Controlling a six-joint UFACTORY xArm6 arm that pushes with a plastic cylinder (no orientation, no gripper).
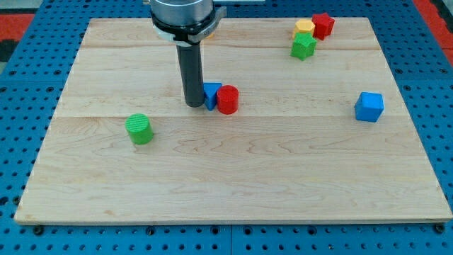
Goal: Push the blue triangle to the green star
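The blue triangle (211, 94) lies near the board's middle, partly hidden behind my rod, with a red cylinder (228, 100) touching its right side. My tip (193, 104) rests on the board against the triangle's left side. The green star (303, 47) sits near the view's top right, far from the triangle.
A yellow block (305, 29) and a red block (323, 25) sit just above the green star. A blue cube (369, 107) lies at the view's right. A green cylinder (140, 129) lies at the left. The wooden board (233, 177) ends on a blue perforated table.
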